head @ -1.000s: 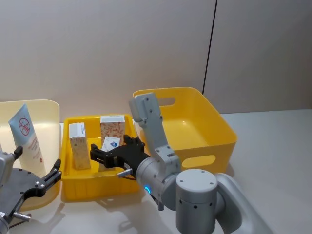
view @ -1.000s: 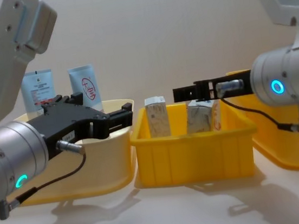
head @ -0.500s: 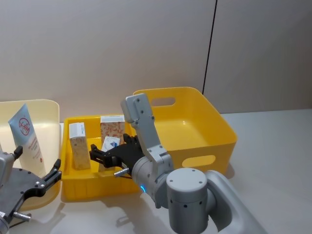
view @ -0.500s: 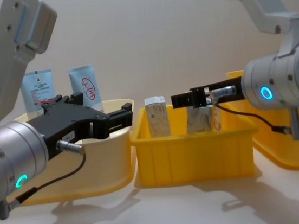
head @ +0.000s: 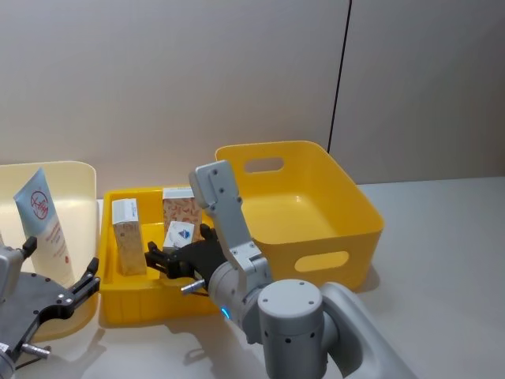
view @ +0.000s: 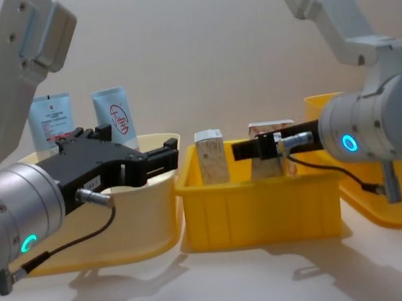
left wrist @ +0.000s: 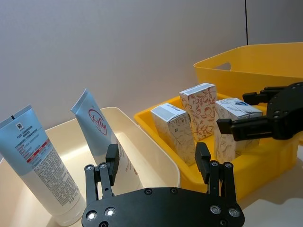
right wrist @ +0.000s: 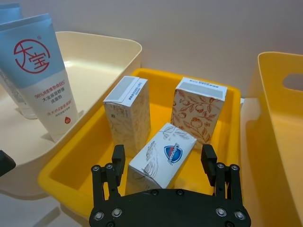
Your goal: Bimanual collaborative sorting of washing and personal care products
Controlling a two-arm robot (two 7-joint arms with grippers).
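Bright, soft light here, coming from overhead, and the wall (head: pixel 158 79) sits flat and evenly lit. In the chest view, pale, soft-edged shadows spread over the table (view: pixel 226 294): at 6 o'clock under the small yellow bin (view: pixel 259 209), at 7 o'clock beneath the left gripper (view: pixel 167 160). A mild sheen runs along the left arm's metal barrel (view: pixel 17 210). A cyan ring (view: pixel 27 244) glows at 8 o'clock, a blue ring (view: pixel 343 144) at 3 o'clock.
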